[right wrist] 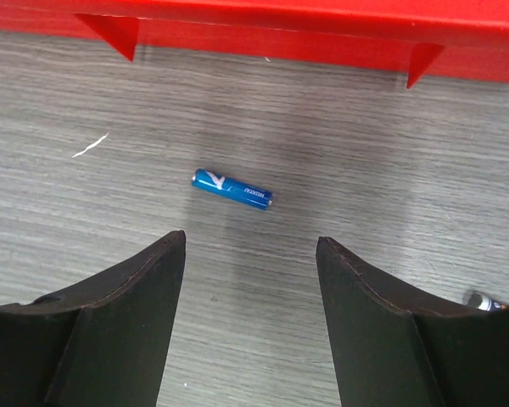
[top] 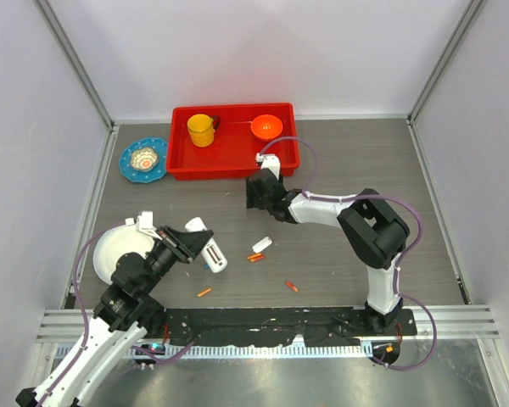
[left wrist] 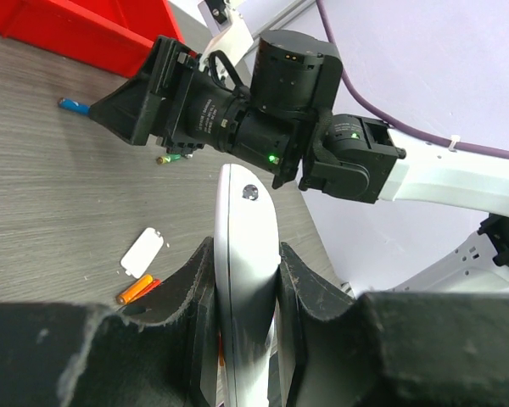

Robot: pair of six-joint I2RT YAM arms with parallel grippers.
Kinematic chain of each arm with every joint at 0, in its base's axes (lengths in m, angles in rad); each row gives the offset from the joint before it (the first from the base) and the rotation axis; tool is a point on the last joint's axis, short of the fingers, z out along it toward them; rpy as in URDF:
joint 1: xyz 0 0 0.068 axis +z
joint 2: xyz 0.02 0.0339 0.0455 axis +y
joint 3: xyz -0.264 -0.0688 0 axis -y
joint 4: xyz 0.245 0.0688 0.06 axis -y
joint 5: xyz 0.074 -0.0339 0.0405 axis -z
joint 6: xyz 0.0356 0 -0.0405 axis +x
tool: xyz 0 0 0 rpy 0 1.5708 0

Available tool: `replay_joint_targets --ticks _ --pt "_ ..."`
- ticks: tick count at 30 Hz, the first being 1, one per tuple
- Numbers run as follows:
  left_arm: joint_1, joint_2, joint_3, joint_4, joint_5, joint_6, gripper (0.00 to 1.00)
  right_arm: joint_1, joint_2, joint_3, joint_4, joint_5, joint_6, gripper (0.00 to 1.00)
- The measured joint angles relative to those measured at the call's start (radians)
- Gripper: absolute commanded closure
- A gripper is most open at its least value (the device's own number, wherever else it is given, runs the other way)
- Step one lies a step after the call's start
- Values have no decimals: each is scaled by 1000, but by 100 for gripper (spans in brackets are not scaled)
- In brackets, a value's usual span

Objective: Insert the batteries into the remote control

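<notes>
My grey table carries: red tray upper centre, blue plate to its left, white plate lower left, cover and loose batteries at centre.

The left arm reaches up and to the right from its base, and the left gripper is clamped tight on the remote. The right arm folds at the elbow and stretches left. The right gripper points down, jaws spread wide with nothing between them.
</notes>
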Motion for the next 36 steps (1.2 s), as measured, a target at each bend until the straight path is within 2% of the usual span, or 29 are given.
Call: replay_joint_targets --ticks 17,36 --pt "0 10 -20 34 43 -1 100 8 42 35 -44 107 156 30" --pt "0 -103 -54 7 42 -24 100 44 160 173 -142 198 229 34"
